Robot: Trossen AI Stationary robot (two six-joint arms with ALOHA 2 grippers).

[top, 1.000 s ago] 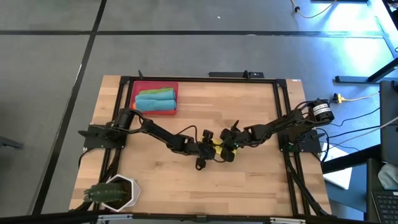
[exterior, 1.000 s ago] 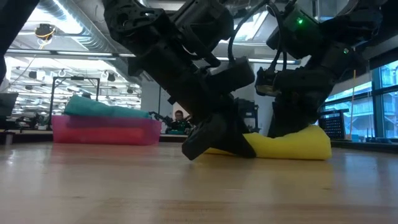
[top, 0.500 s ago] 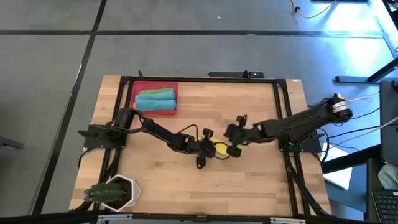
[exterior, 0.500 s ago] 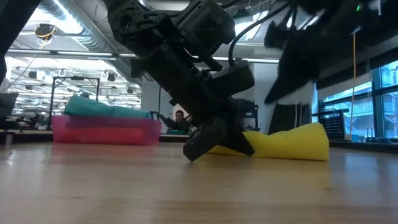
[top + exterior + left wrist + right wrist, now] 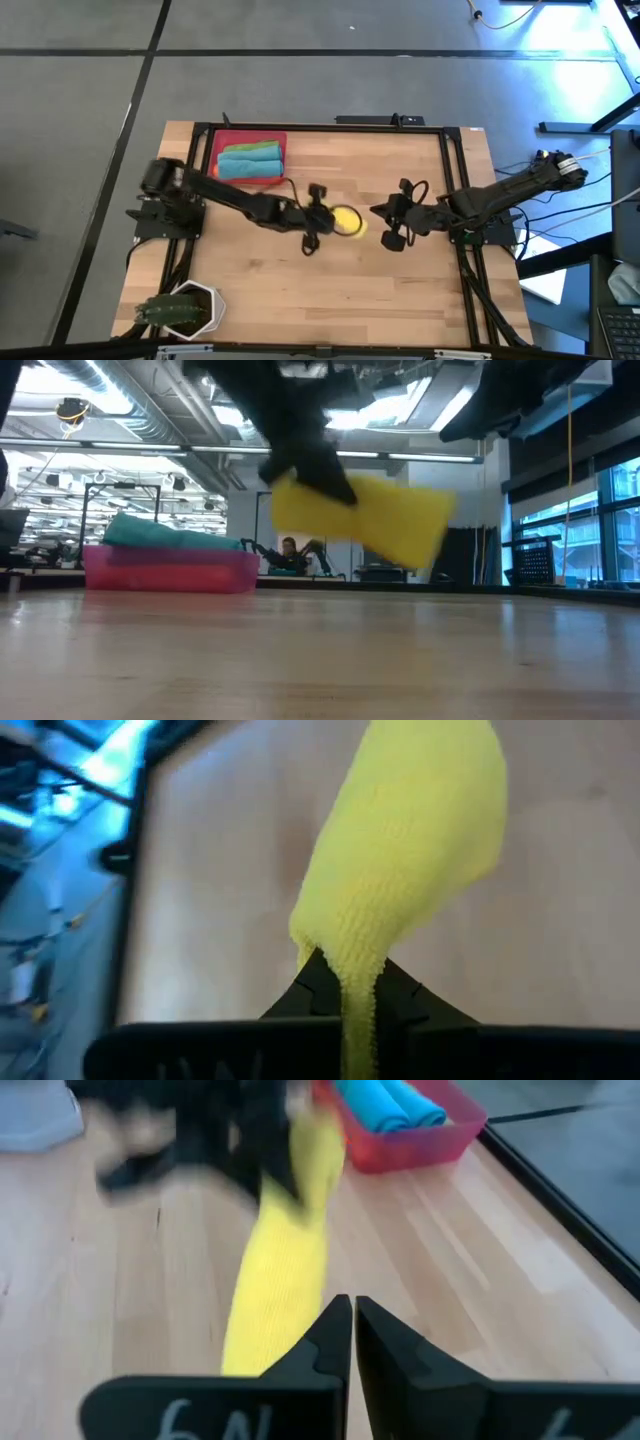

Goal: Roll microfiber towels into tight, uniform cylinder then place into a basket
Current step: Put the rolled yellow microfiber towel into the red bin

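The yellow microfiber towel [image 5: 346, 221], rolled up, hangs in the air over the middle of the table, with my left gripper [image 5: 320, 217] shut on its left end. In the low view the roll [image 5: 375, 520] tilts, its free end lower. My right gripper [image 5: 392, 228] is shut on nothing and hangs a little to the right of the roll. The red basket [image 5: 225, 139] stands at the far left and holds rolled teal, green and orange towels [image 5: 248, 160]. My left gripper pinches the end of the yellow roll [image 5: 350, 960] between its two fingers. The fingers come from the table's left, slanting down, and lie along the roll. The roll sticks out past the fingertips, lifted clear of the table, its free end [image 5: 425, 540] sagging.
A white hexagonal pot with a plant [image 5: 186, 310] stands at the near left corner. A black frame [image 5: 320, 127] runs along the table's edges. Bare wood lies between the roll and the basket [image 5: 410, 1135].
My left gripper has risen and gone a little toward the far left, carrying the yellow roll from the table into the air. My right gripper has left the roll, risen and drawn back toward the table's right edge.
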